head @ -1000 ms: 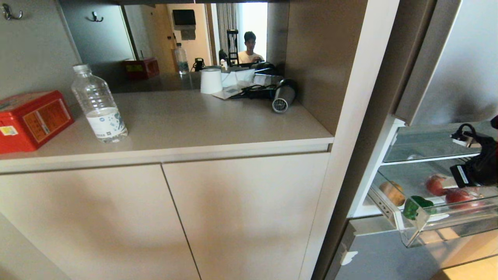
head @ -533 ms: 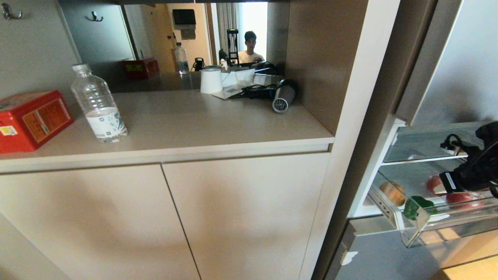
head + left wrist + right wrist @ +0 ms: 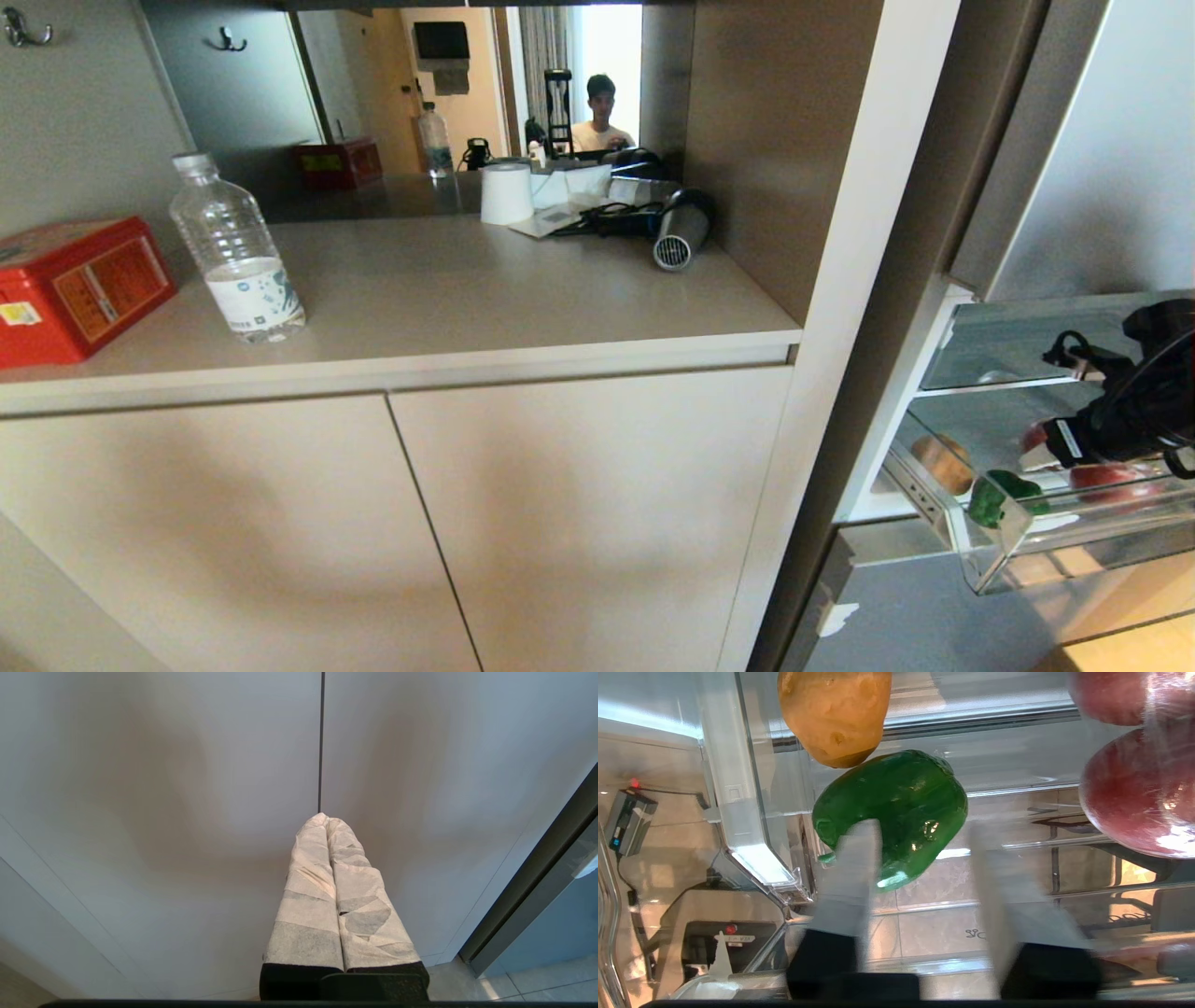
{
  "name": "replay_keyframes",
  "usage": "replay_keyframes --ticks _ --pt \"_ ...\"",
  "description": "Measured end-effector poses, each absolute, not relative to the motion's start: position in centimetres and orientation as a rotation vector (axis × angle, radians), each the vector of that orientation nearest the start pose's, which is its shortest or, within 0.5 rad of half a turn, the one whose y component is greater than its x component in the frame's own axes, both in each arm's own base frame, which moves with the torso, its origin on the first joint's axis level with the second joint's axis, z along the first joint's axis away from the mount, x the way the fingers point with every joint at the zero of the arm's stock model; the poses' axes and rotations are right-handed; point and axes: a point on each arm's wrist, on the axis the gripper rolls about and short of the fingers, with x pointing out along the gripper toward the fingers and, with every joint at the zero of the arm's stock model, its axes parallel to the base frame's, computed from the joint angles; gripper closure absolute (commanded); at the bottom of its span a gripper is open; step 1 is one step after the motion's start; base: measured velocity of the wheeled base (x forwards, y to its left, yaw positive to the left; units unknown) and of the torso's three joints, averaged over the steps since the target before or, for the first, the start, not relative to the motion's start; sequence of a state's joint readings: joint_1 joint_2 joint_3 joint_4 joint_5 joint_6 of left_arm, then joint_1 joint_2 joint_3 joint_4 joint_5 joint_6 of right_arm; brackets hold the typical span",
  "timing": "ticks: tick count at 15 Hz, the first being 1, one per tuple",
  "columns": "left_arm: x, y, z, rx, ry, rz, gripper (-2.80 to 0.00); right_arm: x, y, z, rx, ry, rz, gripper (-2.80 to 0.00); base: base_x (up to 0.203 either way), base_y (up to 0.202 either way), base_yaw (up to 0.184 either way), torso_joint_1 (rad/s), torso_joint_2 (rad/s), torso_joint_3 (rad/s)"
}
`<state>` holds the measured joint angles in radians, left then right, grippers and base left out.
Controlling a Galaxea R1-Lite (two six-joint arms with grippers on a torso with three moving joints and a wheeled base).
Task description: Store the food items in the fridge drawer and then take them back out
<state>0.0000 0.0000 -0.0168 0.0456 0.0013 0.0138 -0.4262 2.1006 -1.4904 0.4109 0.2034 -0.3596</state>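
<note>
Beige tabletop [image 3: 467, 289]: clear bottle [image 3: 237, 252], red box [image 3: 75, 285], labels unreadable. Right end effector [image 3: 920, 858] fingers apart over glossy green pepper [image 3: 896, 812] in clear drawer [image 3: 738, 812].

The right arm [image 3: 1144, 392] shows at the right edge of the head view, dark and cabled, angled downward. Its right gripper [image 3: 920, 835] has its two pale padded fingers [image 3: 852, 868] spread apart. The left gripper [image 3: 327, 826] points straight ahead with its wrapped fingers pressed together.
</note>
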Motion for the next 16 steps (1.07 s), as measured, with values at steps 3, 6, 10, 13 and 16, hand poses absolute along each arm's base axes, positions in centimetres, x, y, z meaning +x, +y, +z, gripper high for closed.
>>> replay_keyframes --ticks 3,6,10,13,16 --pt "-2.4 0.0 7.5 0.013 0.029 0.001 0.00 36.1 -15.4 13.1 -0.004 1.028 -0.004 -2.80 0.000 0.000 0.000 0.000 0.00 0.000" --pt "-2.4 0.0 7.5 0.013 0.029 0.001 0.00 36.6 -15.4 13.3 -0.023 1.078 0.033 -2.80 0.000 0.000 0.000 0.000 0.00 0.000" --pt "-2.4 0.0 7.5 0.014 0.029 0.001 0.00 37.5 -15.8 12.7 -0.091 1.099 0.048 -2.80 0.000 0.000 0.000 0.000 0.00 0.000" --pt "-2.4 0.0 7.5 0.013 0.029 0.001 0.00 38.0 -16.0 11.6 -0.117 1.118 0.073 -2.80 0.000 0.000 0.000 0.000 0.00 0.000" --pt "-2.4 0.0 7.5 0.014 0.029 0.001 0.00 38.4 -16.2 10.8 -0.117 1.131 0.080 -2.80 0.000 0.000 0.000 0.000 0.00 0.000"
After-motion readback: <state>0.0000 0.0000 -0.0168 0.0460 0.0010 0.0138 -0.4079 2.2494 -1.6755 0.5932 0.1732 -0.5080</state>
